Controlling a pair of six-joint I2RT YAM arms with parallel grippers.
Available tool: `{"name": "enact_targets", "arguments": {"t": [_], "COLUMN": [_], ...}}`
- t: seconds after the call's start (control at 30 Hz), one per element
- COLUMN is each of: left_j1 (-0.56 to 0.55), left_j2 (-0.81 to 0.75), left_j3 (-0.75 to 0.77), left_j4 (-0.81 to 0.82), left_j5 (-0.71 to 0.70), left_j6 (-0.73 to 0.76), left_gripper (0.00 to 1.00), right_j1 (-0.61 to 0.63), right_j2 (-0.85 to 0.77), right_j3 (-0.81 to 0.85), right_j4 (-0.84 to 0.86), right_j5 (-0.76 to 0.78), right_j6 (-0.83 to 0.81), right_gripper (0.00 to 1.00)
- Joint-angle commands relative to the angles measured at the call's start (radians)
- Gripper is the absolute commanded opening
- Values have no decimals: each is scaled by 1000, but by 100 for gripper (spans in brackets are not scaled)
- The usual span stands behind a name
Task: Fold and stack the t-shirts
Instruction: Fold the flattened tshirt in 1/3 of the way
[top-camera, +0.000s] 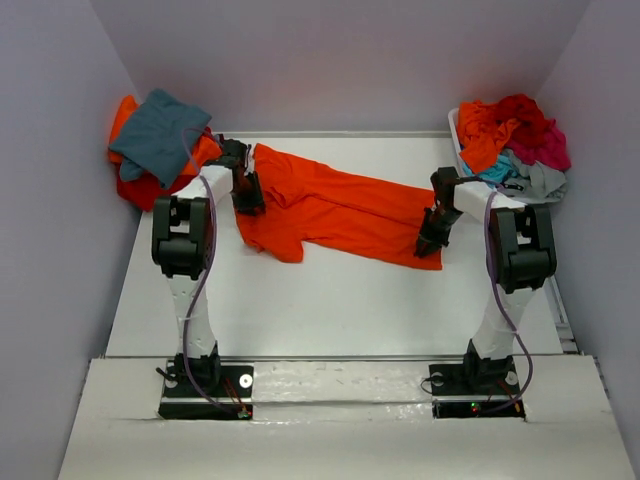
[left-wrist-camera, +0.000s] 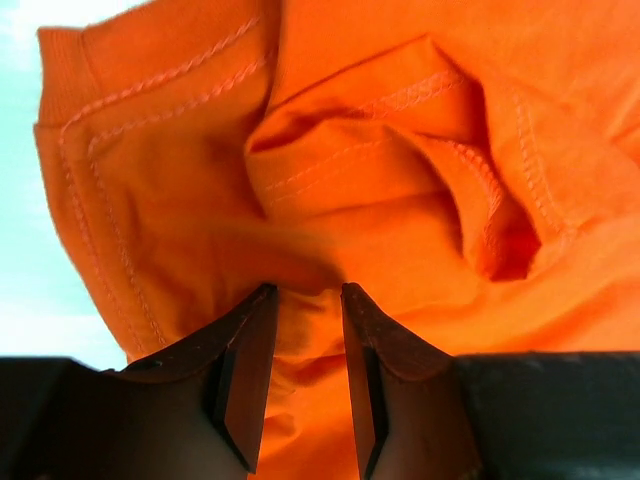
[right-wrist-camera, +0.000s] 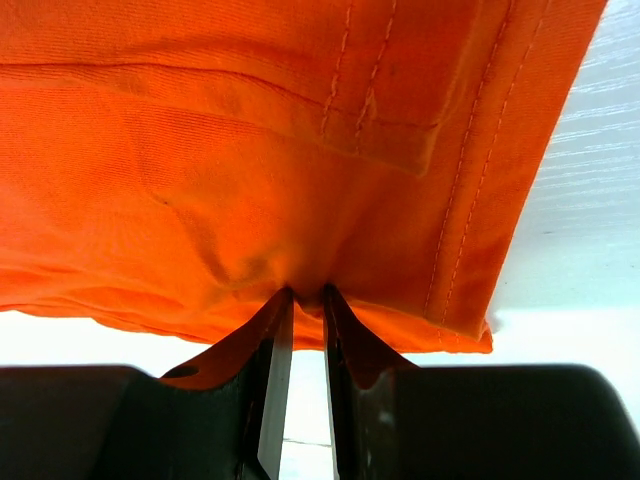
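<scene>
Orange t-shirt (top-camera: 340, 205), spread on bench (top-camera: 330, 310): left fingers (left-wrist-camera: 245, 370) are part open around a bunched fold, right fingers (right-wrist-camera: 268, 390) pinch the hem. Risk: thin hem grip may slip under tension.

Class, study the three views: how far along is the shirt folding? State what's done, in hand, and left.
Done: a small stack, teal-grey shirt on top, sits far left. In hand: only the right hand pinches the orange t-shirt, stretched out, one side folded over lengthwise. Left: the heap in the white bin.
</scene>
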Motion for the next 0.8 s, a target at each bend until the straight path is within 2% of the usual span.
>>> {"name": "enact_targets", "arguments": {"t": [0.0,0.37,0.5,0.77], "left_j1": [-6,-6,-6,-15], "left_j2": [59,139,161,220], "left_j3": [83,154,194,303], "left_j4": [-68,-151,-174,-238], "left_j5": [-42,-111,-127,-161], "left_j6": [16,14,16,25], "left_gripper": [45,47,52,55], "right_j1": [15,15,-28,-91], "right_j2": [50,99,100,103], "right_j3": [-17,61,86,150], "right_j4": [22,-58,-74,-114], "right_j5": [8,135,147,161], "right_j6": [26,94,103,98], "right_gripper": [24,25,25,25]}}
